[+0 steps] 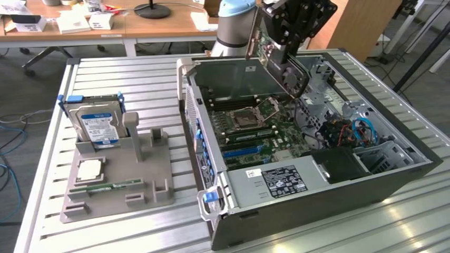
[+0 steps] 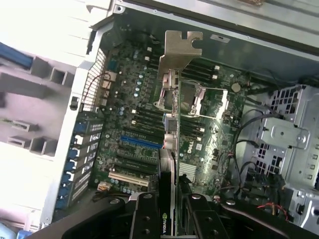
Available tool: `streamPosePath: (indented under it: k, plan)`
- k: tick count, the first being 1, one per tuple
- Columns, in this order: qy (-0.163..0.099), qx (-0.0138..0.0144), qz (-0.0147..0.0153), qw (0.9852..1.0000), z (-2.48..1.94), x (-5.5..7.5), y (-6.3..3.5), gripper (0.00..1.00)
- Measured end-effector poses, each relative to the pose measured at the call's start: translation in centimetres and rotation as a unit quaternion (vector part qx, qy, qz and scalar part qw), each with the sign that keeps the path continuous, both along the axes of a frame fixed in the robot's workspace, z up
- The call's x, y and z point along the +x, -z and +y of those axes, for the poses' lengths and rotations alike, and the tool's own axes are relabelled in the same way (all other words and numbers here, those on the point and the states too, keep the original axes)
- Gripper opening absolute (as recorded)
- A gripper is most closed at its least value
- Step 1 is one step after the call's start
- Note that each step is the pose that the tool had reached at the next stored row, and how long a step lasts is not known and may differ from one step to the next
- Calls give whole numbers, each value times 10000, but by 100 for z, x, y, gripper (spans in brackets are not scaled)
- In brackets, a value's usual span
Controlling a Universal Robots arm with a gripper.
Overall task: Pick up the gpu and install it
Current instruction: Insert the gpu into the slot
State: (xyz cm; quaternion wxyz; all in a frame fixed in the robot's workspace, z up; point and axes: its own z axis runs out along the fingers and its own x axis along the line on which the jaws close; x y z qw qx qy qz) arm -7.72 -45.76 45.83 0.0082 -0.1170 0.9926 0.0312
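Pinching the gpu [image 2: 175, 119] edge-on between its fingers, the gripper [image 2: 171, 216] hangs over the open computer case [image 1: 316, 203], in the upper middle of the exterior view. In the wrist view we make out the green Nvidia eye logo [image 2: 163, 222] on the card, right at the fingers. Lettering on the motherboard [image 2: 134, 124] looks like Dell, though we cannot be sure. That view also gives us the card's silver bracket [image 2: 180, 50], held clear of the board. The exterior view adds a blue-labelled hard drive [image 1: 98, 124] standing in a grey holder [image 1: 140, 174] at the exterior view's left, and the power supply label [image 1: 281, 179]; both are too small to read.
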Motion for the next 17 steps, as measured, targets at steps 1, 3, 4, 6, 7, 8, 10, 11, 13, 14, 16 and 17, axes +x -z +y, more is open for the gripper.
streamPosePath:
  k: [1,3,4,6,7,8,10,11,13,14,16,17]
  plan:
    - [-91,0,0,10000,0,0,1,26]
    - [-278,1,0,9996,0,0,2,26]
    - [-367,0,0,9993,0,0,3,26]
    - [-550,1,0,9985,0,0,4,26]
    - [-639,1,0,9980,0,0,5,26]
    - [-729,1,0,9973,0,0,6,26]
    - [-907,0,0,9959,0,0,7,26]
    - [-1001,0,0,9950,0,0,8,26]
    - [-1182,0,0,9930,0,0,9,26]
    - [-1269,0,0,9919,0,0,9,26]
    - [-1447,1,0,9895,0,0,11,26]
    - [-1544,0,0,9880,0,0,11,26]
